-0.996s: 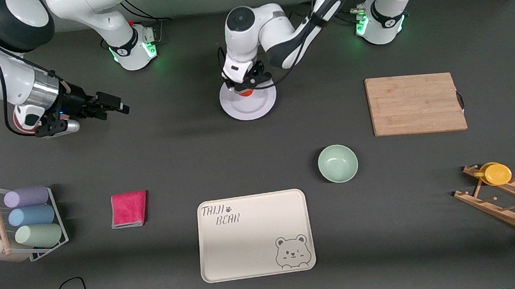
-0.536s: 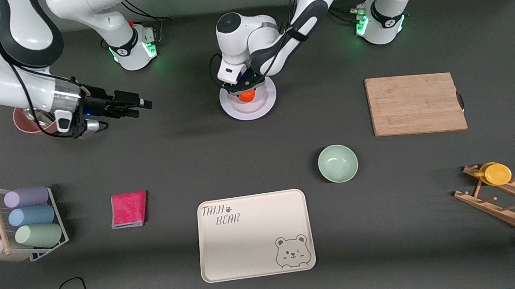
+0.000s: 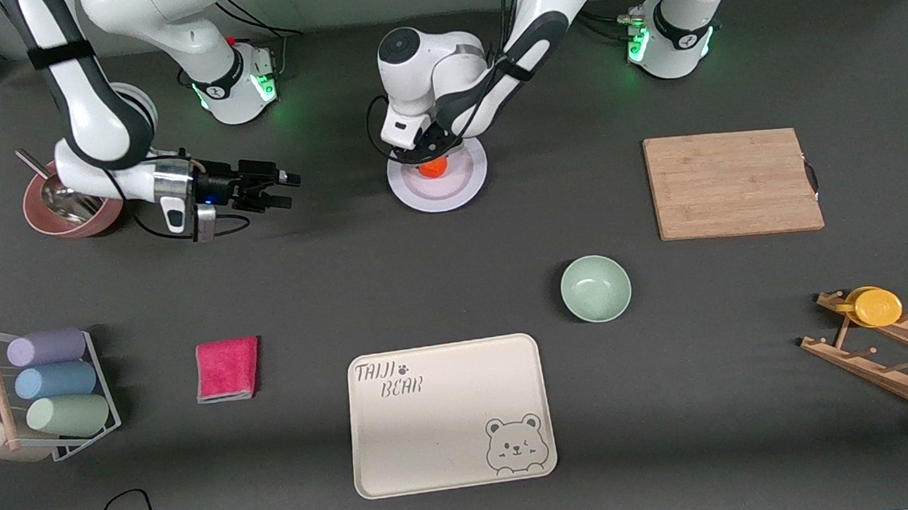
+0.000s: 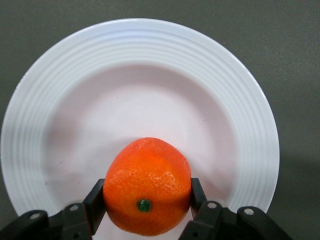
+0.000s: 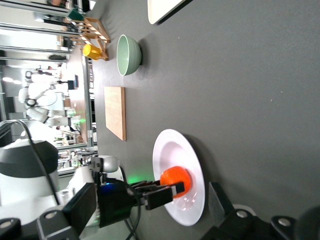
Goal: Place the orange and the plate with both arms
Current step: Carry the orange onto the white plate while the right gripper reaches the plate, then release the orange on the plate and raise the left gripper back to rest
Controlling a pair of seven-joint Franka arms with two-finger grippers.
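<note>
Landmark = plate [image 3: 438, 180], sitting on the table [image 3: 456, 287] roughly mid-way between the two arm bases, well farther from the front cam than the bear-print tray [image 3: 450, 413]. Left gripper [image 3: 430, 158] is directly over the plate, fingers clamped on the orange [image 3: 434, 167]. Left wrist view: orange [image 4: 147, 186] sits squarely between the two black fingers [image 4: 95, 205], one pad pressed on each side, green stem dot facing the cam; plate [image 4: 235, 110] fills the view under it. Orange is over the plate's inner well, toward the rim edge nearest the arm bases, not centred. Can't tell from any view whether the orange's underside touches the plate or hangs just above. Right wrist view gives a side look: orange [image 5: 176, 183] pinched by the left gripper [image 5: 170, 192] low over the plate [image 5: 172, 150]. Right gripper [image 3: 275, 190] is well apart from the plate, toward the right arm's end of the table, jaws spread wide and holding nothing, pointing along the table toward the plate; it hangs above bare table just beside a pink bowl [image 3: 70, 212] w/ metal utensils in it. Mint-green bowl [image 3: 595, 288] lies nearer the front cam than the plate, toward the left arm's end. Wooden board [image 3: 732, 183] is level w/ the plate, further toward the left arm's end.
</note>
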